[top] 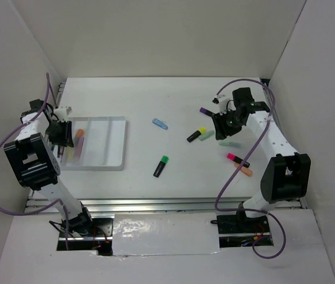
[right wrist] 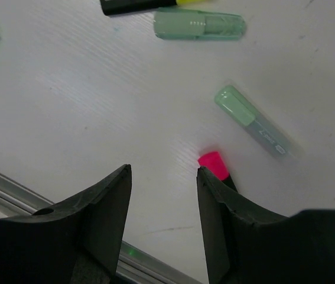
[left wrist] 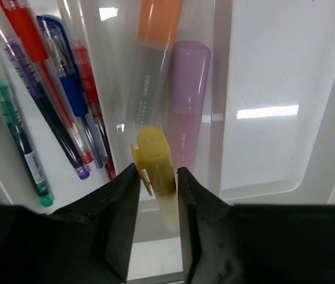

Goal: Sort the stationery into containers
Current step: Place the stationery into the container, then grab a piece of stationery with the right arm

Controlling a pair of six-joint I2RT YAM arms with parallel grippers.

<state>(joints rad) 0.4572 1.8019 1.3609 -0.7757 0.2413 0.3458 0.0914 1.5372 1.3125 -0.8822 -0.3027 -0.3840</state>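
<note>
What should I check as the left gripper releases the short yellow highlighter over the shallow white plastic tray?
1. Hold of the left gripper on the yellow highlighter: being released, the fingers are opening.
2. Highlighter over the white divided tray: ok, above the compartment holding the orange-capped grey highlighter and the lilac-pink highlighter.
3. Free room beneath it in that compartment: cannot tell.
4. Thin pens in the neighbouring compartment out of the way: ok.
5. Right gripper away from the tray: ok, open over the table beside the pink-capped marker.
</note>
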